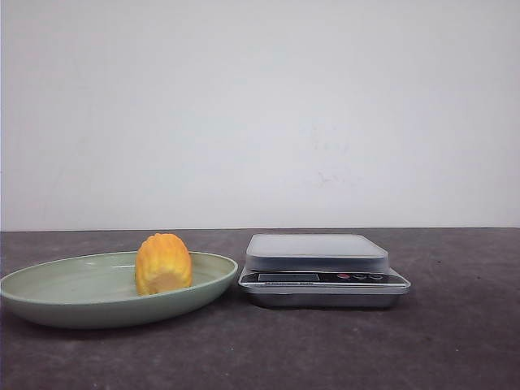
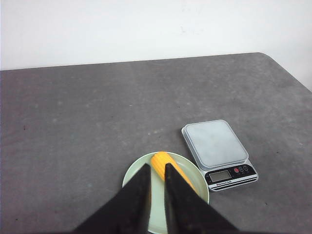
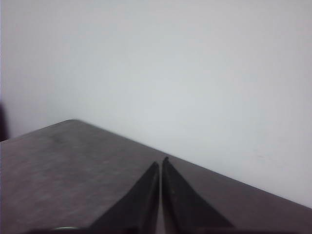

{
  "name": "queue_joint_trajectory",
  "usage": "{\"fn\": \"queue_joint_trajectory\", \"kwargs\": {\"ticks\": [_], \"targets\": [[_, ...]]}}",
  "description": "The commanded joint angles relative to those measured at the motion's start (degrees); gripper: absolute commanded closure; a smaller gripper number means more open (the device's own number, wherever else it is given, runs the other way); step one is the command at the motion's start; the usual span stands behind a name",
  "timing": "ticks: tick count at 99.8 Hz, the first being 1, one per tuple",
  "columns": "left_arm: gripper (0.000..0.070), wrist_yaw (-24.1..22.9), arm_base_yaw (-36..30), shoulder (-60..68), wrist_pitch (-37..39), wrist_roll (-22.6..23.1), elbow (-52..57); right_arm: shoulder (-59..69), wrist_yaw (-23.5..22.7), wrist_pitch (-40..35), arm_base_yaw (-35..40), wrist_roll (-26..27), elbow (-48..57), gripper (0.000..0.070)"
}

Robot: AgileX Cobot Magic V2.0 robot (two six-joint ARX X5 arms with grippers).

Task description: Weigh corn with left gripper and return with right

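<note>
The corn (image 1: 163,262), a stubby yellow-orange cob piece, stands in a pale green plate (image 1: 49,288) on the left of the dark table. In the left wrist view the corn (image 2: 161,161) lies in the plate (image 2: 130,176) just beyond my left gripper (image 2: 157,166). That gripper hovers high above the plate, its jaws a narrow gap apart and empty. My right gripper (image 3: 161,163) is shut and empty, pointing at a far table corner and the wall. Neither gripper shows in the front view.
A silver kitchen scale (image 1: 323,268) with a grey platform stands right beside the plate, its display and buttons facing front; it also shows in the left wrist view (image 2: 217,146). A white wall stands behind the table.
</note>
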Motion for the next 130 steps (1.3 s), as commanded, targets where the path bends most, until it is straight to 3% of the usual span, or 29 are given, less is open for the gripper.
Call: {"fn": "queue_joint_trajectory", "kwargs": {"ticks": [1, 8, 14, 39, 64, 76, 103, 130], "targets": [[0.069, 0.0, -0.4, 0.4, 0.6, -0.2, 1.0, -1.6, -1.5, -4.4, -3.2, 0.8, 0.5, 0.0694], [0.0689, 0.0, -0.4, 0.4, 0.6, -0.2, 1.0, -3.9, -5.6, -8.6, -7.1, 1.9, -0.6, 0.0694], [0.0689, 0.0, -0.4, 0.4, 0.6, -0.2, 1.0, -6.7, -5.4, -9.0, -10.3, 3.6, -3.5, 0.0694], [0.069, 0.0, -0.4, 0.3, 0.6, -0.2, 1.0, -22.5, -5.6, 4.1, -24.8, 3.1, -28.0, 0.0694], [0.0689, 0.0, -0.4, 0.3, 0.6, -0.2, 1.0, -34.2, -6.8, 5.3, -32.3, 6.4, -47.6, 0.0694], [0.069, 0.0, -0.4, 0.3, 0.6, -0.2, 1.0, -36.5, -11.4, 5.5, -33.6, 6.5, -51.9, 0.0694], [0.069, 0.0, -0.4, 0.3, 0.6, -0.2, 1.0, -37.0, -15.0, 7.0, -35.8, 8.3, -57.3, 0.0694], [0.069, 0.0, -0.4, 0.3, 0.6, -0.2, 1.0, -37.0, -14.6, 8.3, -37.3, 7.6, -57.7, 0.0694]]}}
